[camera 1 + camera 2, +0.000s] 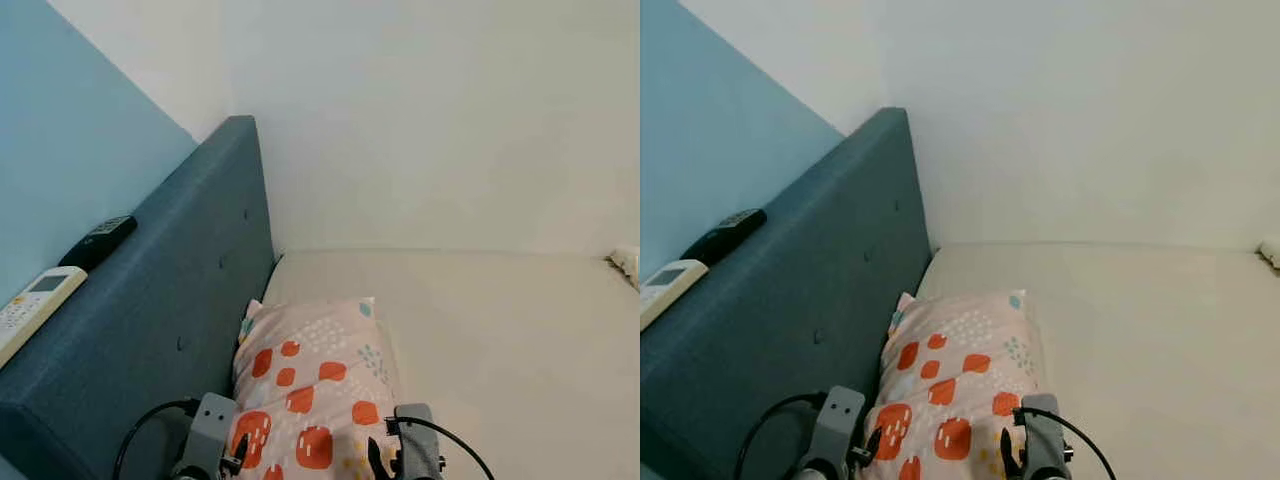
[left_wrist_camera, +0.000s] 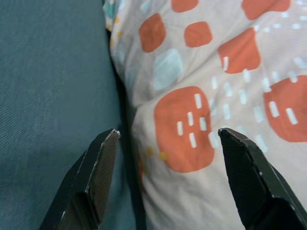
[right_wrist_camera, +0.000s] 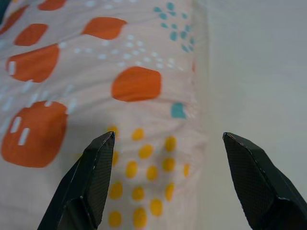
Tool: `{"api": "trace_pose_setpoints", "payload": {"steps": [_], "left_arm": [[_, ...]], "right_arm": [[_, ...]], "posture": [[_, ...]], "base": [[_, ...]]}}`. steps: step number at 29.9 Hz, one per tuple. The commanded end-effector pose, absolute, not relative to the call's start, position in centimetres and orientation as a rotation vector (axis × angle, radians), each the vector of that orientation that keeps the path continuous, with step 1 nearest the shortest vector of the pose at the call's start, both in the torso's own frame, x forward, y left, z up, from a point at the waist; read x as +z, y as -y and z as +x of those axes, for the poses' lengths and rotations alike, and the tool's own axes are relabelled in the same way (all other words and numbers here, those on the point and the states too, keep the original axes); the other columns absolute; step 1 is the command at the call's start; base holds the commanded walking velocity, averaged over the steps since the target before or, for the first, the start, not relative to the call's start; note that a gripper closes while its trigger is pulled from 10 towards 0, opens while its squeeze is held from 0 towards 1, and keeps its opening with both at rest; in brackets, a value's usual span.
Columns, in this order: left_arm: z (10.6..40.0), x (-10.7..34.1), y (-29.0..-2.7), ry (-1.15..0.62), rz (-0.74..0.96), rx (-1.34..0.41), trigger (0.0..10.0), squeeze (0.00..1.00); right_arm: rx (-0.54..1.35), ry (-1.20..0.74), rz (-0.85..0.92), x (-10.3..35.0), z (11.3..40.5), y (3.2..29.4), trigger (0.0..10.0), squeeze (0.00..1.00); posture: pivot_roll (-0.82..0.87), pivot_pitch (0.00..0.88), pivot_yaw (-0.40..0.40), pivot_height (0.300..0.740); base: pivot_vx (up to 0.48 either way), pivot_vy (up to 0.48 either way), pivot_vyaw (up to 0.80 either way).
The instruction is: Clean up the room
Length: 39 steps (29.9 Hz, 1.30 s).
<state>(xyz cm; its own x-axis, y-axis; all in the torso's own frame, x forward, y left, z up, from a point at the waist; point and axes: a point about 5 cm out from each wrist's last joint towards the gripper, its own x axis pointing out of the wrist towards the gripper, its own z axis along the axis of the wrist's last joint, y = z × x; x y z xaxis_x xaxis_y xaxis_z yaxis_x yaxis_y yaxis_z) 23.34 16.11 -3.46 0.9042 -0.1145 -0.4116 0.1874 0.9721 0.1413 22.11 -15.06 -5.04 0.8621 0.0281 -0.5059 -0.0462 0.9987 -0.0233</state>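
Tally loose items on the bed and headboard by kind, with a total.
Remotes: 2, a black remote and a white remote, both on the headboard top
Pillows: 2, the patterned pillow and a white pillow, both on the mattress
Total: 4

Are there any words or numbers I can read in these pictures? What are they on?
None can be read.
White remote on the blue headboard: its screen and buttons are too small and blurred.
Black remote: buttons too dark and small.
Pillow: a pattern of shapes and dots, no words.
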Motion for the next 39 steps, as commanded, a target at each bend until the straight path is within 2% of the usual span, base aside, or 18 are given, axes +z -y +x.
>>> {"api": "trace_pose_setpoints", "payload": {"steps": [1,17,39], "left_arm": [[23.27,-3.42,-16.02,-0.406,0.181,-0.171,10.0,0.0],[22.99,-3.81,-15.55,-0.446,0.122,-0.21,10.0,0.0],[22.98,-3.78,-15.61,-0.444,0.117,-0.217,10.0,0.0]], "right_arm": [[0.029,-0.529,-0.02,-5.1,22.0,14.97,10.0,0.0],[0.016,-0.528,-0.005,-5.13,21.87,15.26,10.0,0.0],[0.015,-0.532,0.001,-5.15,21.89,15.17,10.0,0.0]], "posture": [[0.03,0.0,0.03,0.74],[0.02,0.0,0.028,0.74],[0.03,0.0,0.032,0.74]], "base": [[0.0,0.0,0.0],[0.0,0.0,0.0],[-0.325,0.0,0.0]]}}
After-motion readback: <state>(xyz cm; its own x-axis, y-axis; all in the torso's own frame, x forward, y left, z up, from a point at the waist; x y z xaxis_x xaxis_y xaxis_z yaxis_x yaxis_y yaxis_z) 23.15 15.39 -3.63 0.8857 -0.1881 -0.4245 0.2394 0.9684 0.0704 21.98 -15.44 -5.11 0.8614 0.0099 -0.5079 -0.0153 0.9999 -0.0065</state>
